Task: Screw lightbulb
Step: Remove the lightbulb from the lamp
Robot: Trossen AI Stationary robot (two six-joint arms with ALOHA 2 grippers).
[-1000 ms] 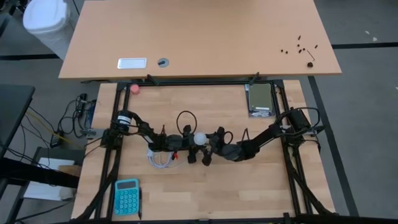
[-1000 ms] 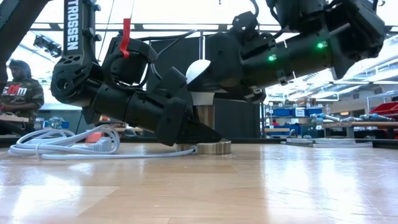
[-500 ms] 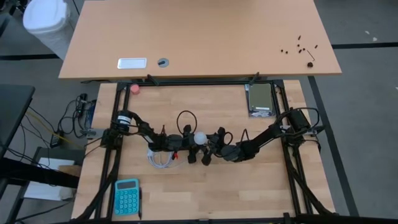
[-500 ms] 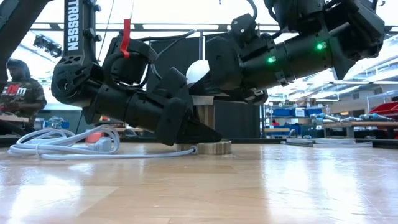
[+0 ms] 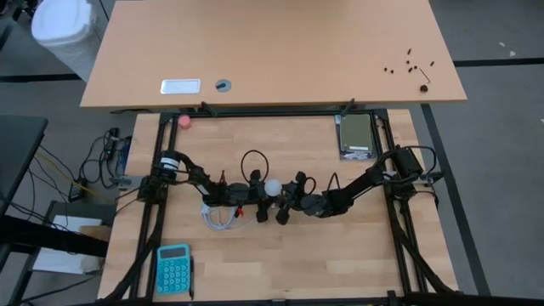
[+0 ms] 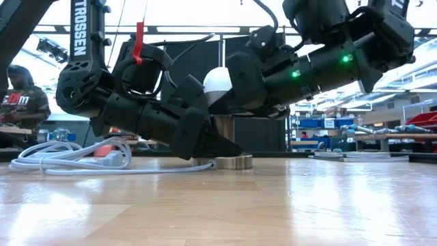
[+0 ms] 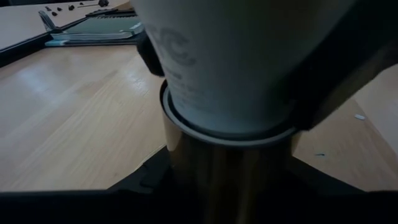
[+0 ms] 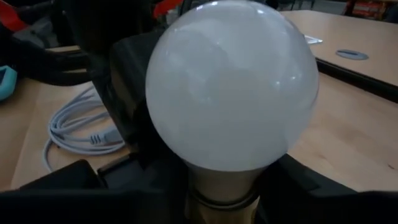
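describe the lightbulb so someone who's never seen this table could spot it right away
On the slatted wooden table, look to the middle, where the two dark arms meet. The lightbulb stands upright there between them, on a metal socket. It is a frosted white globe; the pink ball at the far edge is smaller.

both arms are stretching inward low over the bench, the left end effector and right end effector meeting mid-bench.
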